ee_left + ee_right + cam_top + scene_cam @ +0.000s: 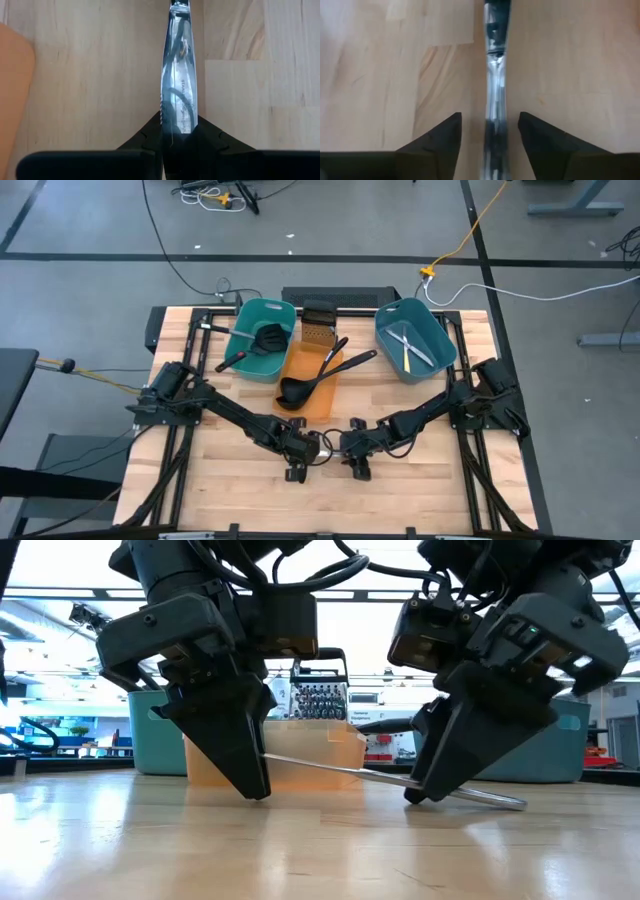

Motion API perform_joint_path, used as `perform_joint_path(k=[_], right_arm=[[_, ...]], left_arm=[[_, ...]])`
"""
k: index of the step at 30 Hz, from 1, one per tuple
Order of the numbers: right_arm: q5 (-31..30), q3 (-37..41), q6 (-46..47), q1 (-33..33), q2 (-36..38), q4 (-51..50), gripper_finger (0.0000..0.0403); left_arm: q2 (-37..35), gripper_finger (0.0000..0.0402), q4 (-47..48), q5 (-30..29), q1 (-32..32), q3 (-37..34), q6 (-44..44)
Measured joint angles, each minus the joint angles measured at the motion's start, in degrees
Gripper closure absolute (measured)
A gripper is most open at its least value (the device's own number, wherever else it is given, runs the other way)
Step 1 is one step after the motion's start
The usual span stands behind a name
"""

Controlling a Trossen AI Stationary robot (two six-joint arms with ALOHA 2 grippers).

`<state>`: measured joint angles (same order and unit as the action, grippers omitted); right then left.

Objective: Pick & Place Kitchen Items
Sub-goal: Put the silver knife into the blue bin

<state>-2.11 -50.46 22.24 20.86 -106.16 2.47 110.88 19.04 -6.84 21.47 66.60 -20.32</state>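
Observation:
A silver table knife lies between my two grippers at the table's near middle. It slants, with one end raised and the other end on the wood. My left gripper is shut on its blade. My right gripper is open. Its two fingers stand on either side of the knife's handle with a gap on each side, touching nothing. More utensils lie in the tubs at the back. My left gripper pinches the knife's blade between its two fingers, one on each long edge, with the engraved flat face up. The fingers point down from above and lie across the blade. That end is raised off the table and the far end rests on the wood.
A teal tub with black spatulas, an orange tub with black ladles and a blue tub with knives stand at the back. A metal box grater with a black handle stands in the back of the orange tub. Bare wood lies around the grippers.

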Motion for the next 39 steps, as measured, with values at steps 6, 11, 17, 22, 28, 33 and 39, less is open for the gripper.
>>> perform_joint_path(k=[6,11,17,22,28,33,39], right_arm=[[-2.22,0.03,-0.73,-0.13,-0.12,-0.36,0.0256],[-3.57,0.11,-1.96,-0.17,-0.17,-0.56,0.0334],[-4.15,0.13,-3.19,-0.20,-0.21,0.12,0.0341],[-3.43,0.17,-3.69,-0.26,-0.23,0.53,0.0341],[-3.21,0.17,-4.22,-0.26,-0.12,-0.21,0.0341],[-3.25,0.33,-3.63,-0.27,1.13,-1.74,0.0341],[-4.76,0.39,-3.40,-0.31,2.88,-5.52,0.0341]], left_arm=[[-0.10,0.0331,-0.01,0.35,0.02,0.05,-0.06],[-0.14,0.0331,0.01,0.26,-0.06,0.05,-0.04],[-0.15,0.0330,0.26,0.09,0.00,0.05,-0.04],[-0.18,0.0318,0.48,0.73,0.04,0.12,0.17],[-0.33,0.0288,2.32,4.59,0.04,0.24,0.08],[-1.44,0.0276,7.73,6.31,0.17,0.21,-1.63],[-6.72,0.0281,14.33,6.54,1.53,0.14,-0.78]])
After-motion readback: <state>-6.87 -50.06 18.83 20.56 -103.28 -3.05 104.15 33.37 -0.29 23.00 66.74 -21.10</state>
